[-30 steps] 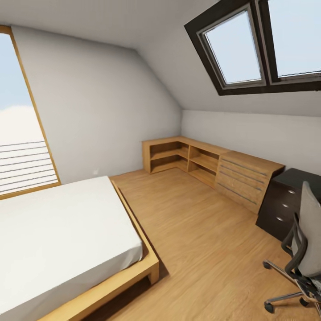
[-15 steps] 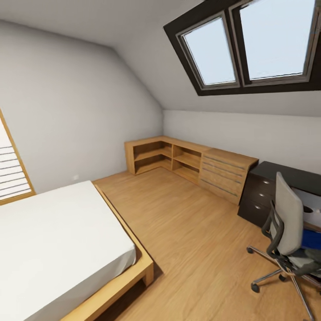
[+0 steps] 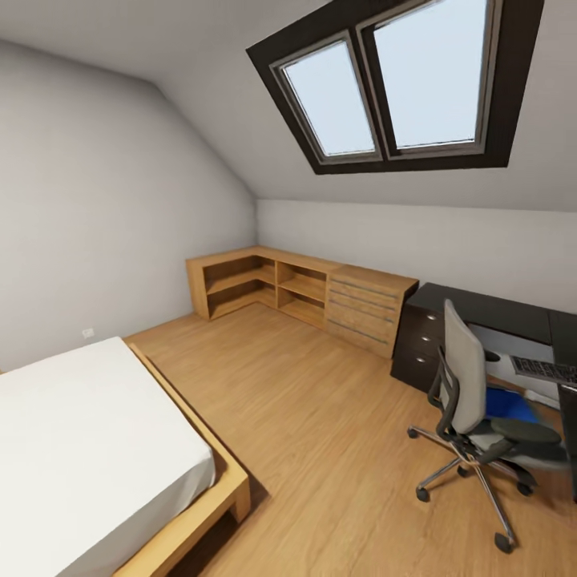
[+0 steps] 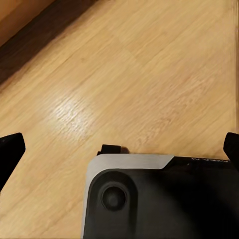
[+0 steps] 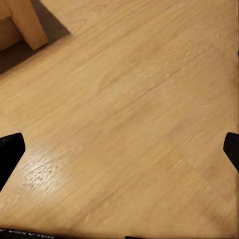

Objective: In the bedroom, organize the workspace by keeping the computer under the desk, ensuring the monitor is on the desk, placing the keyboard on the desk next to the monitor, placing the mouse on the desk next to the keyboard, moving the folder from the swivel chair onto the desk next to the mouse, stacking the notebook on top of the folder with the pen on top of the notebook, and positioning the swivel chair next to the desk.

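Observation:
The swivel chair [image 3: 467, 383] stands on the wood floor at the right of the head view, its grey back turned toward me. The bright blue folder [image 3: 508, 405] lies on its seat. Behind the chair runs the glossy black desk [image 3: 497, 310], with a black drawer unit [image 3: 417, 346] at its left end. The keyboard [image 3: 546, 370] shows at the right edge past the chair; what it rests on I cannot tell. My left gripper [image 4: 120, 148] and right gripper [image 5: 119, 149] both hang open over bare floor, holding nothing.
A bed with a white mattress [image 3: 80, 449] and wood frame takes up the lower left. A low light-wood shelf cabinet [image 3: 304, 292] runs along the far wall. Open floor [image 3: 312, 425] lies between the bed and the chair. My own base [image 4: 159, 199] shows in the left wrist view.
The head view has swung to the right: the side window has left the picture, and the chair, folder, desk and keyboard have come further in. Nothing in the room has itself moved.

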You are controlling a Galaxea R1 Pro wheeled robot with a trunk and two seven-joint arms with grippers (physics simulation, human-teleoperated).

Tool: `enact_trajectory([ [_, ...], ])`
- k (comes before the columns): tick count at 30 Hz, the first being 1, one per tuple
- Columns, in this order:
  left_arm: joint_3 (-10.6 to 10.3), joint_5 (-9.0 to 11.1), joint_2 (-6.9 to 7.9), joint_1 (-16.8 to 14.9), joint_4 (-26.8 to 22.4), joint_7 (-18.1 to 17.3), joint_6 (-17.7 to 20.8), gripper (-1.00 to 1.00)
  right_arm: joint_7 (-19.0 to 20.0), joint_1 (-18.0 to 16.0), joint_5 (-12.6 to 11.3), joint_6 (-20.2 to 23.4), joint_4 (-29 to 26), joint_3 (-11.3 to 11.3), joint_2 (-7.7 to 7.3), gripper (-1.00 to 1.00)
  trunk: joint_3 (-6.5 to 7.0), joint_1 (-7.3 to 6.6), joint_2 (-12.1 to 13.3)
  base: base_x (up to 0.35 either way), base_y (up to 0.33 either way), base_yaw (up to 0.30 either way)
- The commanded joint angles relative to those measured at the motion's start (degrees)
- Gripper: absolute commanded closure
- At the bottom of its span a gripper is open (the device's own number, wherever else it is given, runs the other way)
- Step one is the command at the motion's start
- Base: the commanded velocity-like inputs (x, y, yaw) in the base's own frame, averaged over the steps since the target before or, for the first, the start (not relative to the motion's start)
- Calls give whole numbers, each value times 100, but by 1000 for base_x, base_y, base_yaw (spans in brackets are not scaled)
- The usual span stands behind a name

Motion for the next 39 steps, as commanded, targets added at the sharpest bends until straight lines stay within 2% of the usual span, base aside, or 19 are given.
enact_trajectory([
  [1,-6,53,0,-2,1,-8,-16,-100,-6,-3,22,-11,1,0,0,-100,-5,1,-5,0,0,-300],
  [14,-6,56,2,-2,1,-8,-16,-100,-9,-3,19,-11,-10,0,0,-100,25,1,-5,0,0,-279],
  [22,-6,56,2,-2,1,-8,-16,-100,-36,-3,-11,-10,-40,-15,7,-100,11,1,-5,0,0,-42],
  [39,-6,56,1,-2,1,-8,-16,-100,-41,-3,-45,-3,-61,-35,9,-100,-128,1,-5,0,0,-89],
])
